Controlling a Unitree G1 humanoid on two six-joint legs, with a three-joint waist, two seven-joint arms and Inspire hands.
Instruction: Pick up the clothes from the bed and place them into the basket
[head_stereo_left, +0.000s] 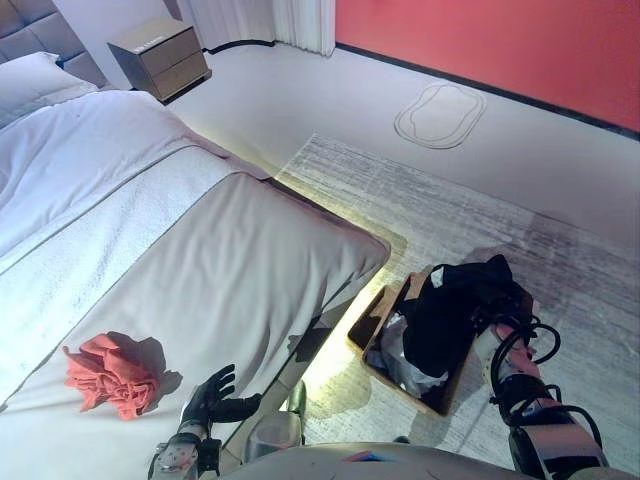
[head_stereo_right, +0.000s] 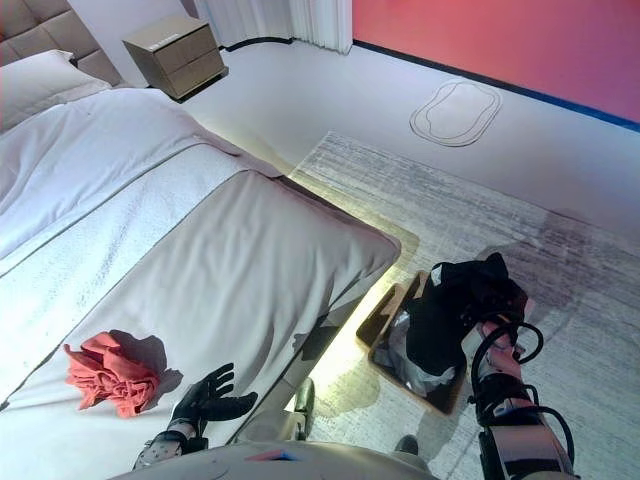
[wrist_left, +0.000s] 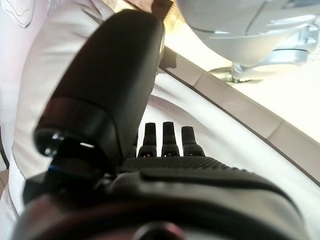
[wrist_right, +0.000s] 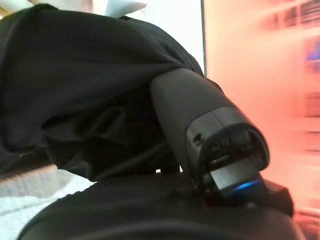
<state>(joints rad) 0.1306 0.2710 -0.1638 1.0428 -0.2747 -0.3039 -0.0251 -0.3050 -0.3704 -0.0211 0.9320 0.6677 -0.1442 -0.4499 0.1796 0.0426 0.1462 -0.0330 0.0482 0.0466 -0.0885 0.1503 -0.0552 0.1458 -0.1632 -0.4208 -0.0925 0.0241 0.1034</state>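
Observation:
A crumpled salmon-red cloth (head_stereo_left: 108, 375) lies on the white bed (head_stereo_left: 200, 260) near its front corner. My left hand (head_stereo_left: 208, 397) hovers open over the cover just right of it, fingers (wrist_left: 170, 140) straight and apart from the cloth. On the floor by the bed's corner stands a wooden basket (head_stereo_left: 371, 345) with pale clothing (head_stereo_left: 400, 358) inside. A black garment (head_stereo_left: 450, 310) hangs over the basket from my right hand (wrist_right: 200, 115), whose thumb presses into the fabric. The garment covers that hand's fingers in the eye views.
A bedside cabinet (head_stereo_left: 160, 55) stands at the back beside the pillow (head_stereo_left: 40, 85). A grey rug (head_stereo_left: 480, 210) lies under the basket. An oval outline (head_stereo_left: 440, 113) marks the floor near the red wall (head_stereo_left: 500, 40).

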